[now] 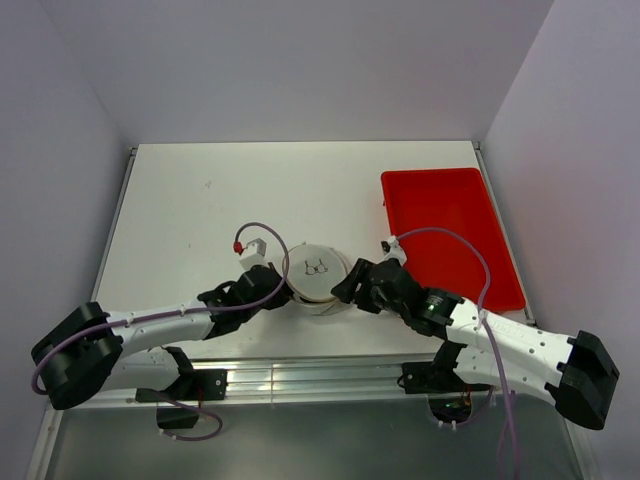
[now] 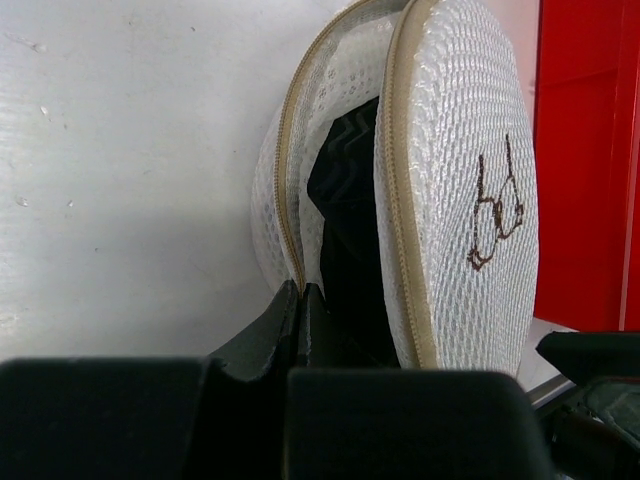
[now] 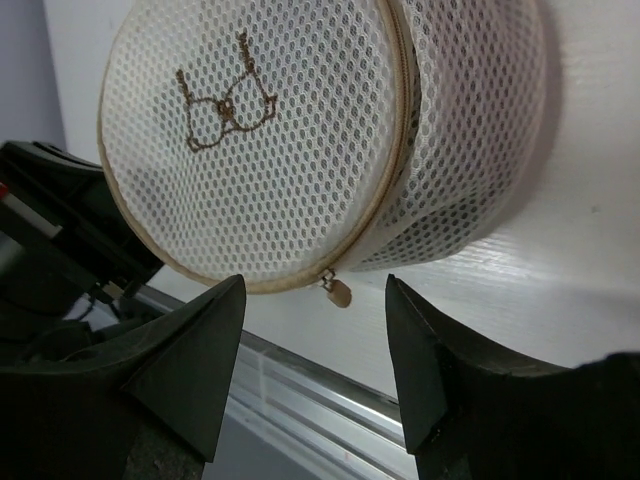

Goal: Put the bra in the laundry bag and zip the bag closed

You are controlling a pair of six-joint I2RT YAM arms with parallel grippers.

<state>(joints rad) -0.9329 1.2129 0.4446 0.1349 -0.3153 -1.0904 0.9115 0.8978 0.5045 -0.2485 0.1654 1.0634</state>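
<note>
The white mesh laundry bag (image 1: 318, 272) stands near the table's front middle, between my two grippers. In the left wrist view the bag (image 2: 450, 150) has its lid gaping, and the black bra (image 2: 345, 200) shows inside through the gap. My left gripper (image 2: 300, 292) is shut on the bag's beige zipper rim at its left side (image 1: 284, 291). My right gripper (image 3: 315, 283) is open at the bag's right side (image 1: 344, 288). The tan zipper pull (image 3: 341, 292) hangs between its fingertips, untouched. The bag's lid (image 3: 250, 140) carries a brown bra drawing.
A red tray (image 1: 448, 235) lies at the right rear of the table and also shows in the left wrist view (image 2: 585, 150). The metal rail at the table's front edge (image 1: 300, 375) runs in front of both grippers.
</note>
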